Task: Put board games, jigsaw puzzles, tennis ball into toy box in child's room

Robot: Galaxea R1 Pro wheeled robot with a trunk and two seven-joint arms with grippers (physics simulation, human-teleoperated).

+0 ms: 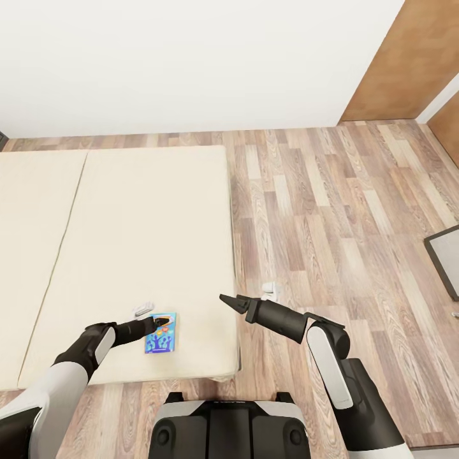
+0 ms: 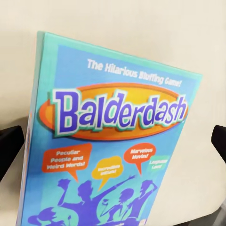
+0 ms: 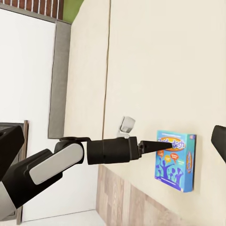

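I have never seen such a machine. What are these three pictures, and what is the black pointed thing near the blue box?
This is a simulated robot with two arms. The big picture looks down from its head; the two others come from cameras near each gripper. The black pointed thing is the left gripper, reaching over a blue board game titled "Balderdash", which lies flat on the cream bed. Its fingers stand apart on either side of the box, so nothing is held yet. The right gripper hovers open beside the bed, above the wood floor.

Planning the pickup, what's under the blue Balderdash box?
The light blue Balderdash game box lies flat on the cream mattress. Whatever lies beneath the box itself is hidden.
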